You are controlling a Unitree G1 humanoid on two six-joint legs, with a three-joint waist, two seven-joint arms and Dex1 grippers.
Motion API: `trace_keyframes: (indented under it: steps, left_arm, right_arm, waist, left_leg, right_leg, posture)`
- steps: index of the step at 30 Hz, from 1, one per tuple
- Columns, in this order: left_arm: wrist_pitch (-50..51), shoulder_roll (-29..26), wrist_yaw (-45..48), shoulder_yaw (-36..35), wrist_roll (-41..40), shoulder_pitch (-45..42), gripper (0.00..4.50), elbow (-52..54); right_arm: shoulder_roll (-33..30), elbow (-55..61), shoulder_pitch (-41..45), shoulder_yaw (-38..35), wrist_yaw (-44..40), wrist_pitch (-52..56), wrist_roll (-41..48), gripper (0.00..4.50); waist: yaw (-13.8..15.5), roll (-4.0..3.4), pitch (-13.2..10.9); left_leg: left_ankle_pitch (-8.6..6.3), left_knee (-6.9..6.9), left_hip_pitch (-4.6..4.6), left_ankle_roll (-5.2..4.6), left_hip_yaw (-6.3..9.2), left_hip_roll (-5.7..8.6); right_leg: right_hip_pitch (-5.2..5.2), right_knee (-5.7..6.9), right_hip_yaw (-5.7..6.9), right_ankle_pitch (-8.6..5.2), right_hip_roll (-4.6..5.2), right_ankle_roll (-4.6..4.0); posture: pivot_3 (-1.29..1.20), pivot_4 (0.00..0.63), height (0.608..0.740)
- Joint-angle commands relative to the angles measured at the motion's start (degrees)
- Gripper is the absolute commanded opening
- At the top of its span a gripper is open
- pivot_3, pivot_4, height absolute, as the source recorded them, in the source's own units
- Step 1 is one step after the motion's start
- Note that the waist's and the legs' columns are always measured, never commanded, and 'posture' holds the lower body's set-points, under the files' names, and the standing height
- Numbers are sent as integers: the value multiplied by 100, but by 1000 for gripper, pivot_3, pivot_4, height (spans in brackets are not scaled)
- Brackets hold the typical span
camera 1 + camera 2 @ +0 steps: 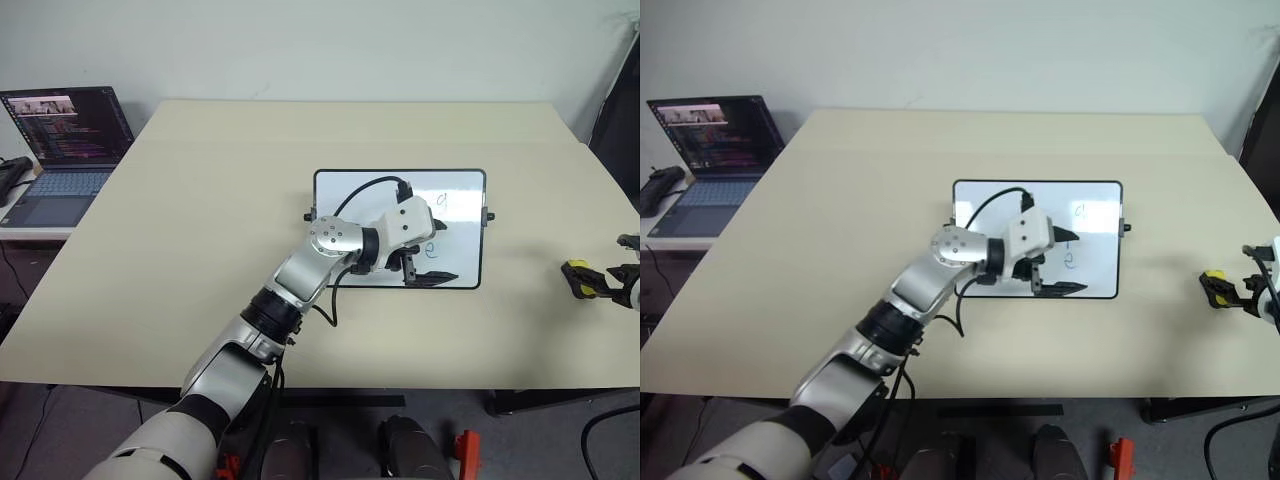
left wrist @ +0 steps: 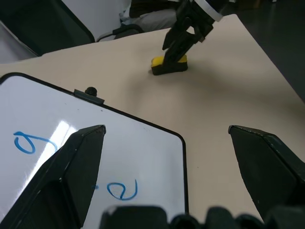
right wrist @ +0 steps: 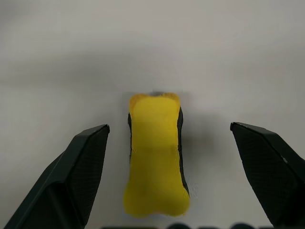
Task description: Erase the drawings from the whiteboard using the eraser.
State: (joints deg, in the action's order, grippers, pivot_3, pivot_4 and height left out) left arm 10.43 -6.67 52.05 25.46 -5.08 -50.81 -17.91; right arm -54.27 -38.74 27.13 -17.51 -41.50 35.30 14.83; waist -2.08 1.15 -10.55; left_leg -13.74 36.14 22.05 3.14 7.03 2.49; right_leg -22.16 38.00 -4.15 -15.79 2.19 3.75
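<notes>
Your right gripper (image 3: 167, 138) has its jaws spread wide with the eraser (image 3: 156, 155) lying on the table between the two fingers, not yet pinched; bare tabletop shows on both sides of the yellow block. You're lined up along its long axis, so closing now should catch it across the narrow waist, which looks like the sensible grip for a block with that dog-bone outline. I can read no brand or label on its yellow top.

In the head view the eraser (image 1: 577, 276) sits near the table's right edge, well apart from the whiteboard (image 1: 460, 180).

Your left gripper (image 2: 167, 138) is also open and empty, hanging over the board's near right corner. My guess is it's there to steady the board while the other arm wipes.

On the board, the drawings (image 2: 123, 190) are thin blue handwriting: a "g" (image 2: 28, 142) further up, an "e" below it near the corner. Anything else is hidden behind your left arm. The board's little black knob (image 2: 89, 90) sits on the short side facing the eraser.

Far left, a laptop (image 1: 66, 150) stands open on a side desk; its screen text is too small to read.
</notes>
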Motion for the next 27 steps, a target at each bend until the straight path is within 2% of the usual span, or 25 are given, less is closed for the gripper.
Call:
trace_keyframes:
  steps: [1,9,20,23,27]
  left_arm:
    - [-154,103,40,-11,81,-50,4500,190]
    - [-17,80,129,-34,136,130,4500,402]
    - [271,-42,111,-128,95,286,4500,700]
    - [323,-68,104,-154,87,287,4500,732]
    - [377,-87,82,-166,91,288,4500,755]
  right_arm:
    - [-141,-288,261,6,-126,-321,-80,4470]
    - [-42,-1004,672,261,-269,-648,-288,4470]
    - [69,-1385,867,343,-282,-874,-378,4470]
    - [123,-1420,865,318,-260,-913,-374,3844]
    - [152,-1458,848,302,-257,-949,-388,2396]
  waist:
    - [-11,0,0]
    - [-31,-2,1]
    - [-36,-3,2]
    - [-36,-3,2]
    - [-38,-3,2]
  left_leg:
    - [0,0,0,0,0,0]
    - [0,0,-1,0,1,0]
    - [0,0,-1,0,2,-2]
    - [0,1,-1,0,2,-2]
    - [0,1,-2,0,2,-2]
  right_leg:
    - [0,1,0,0,0,0]
    - [1,1,0,0,0,0]
    - [1,2,1,0,0,0]
    - [2,2,1,0,0,0]
    - [2,2,1,0,0,0]
  posture:
    - [0,150,740]
    - [0,150,740]
    - [0,150,740]
    - [0,150,740]
    - [0,150,740]
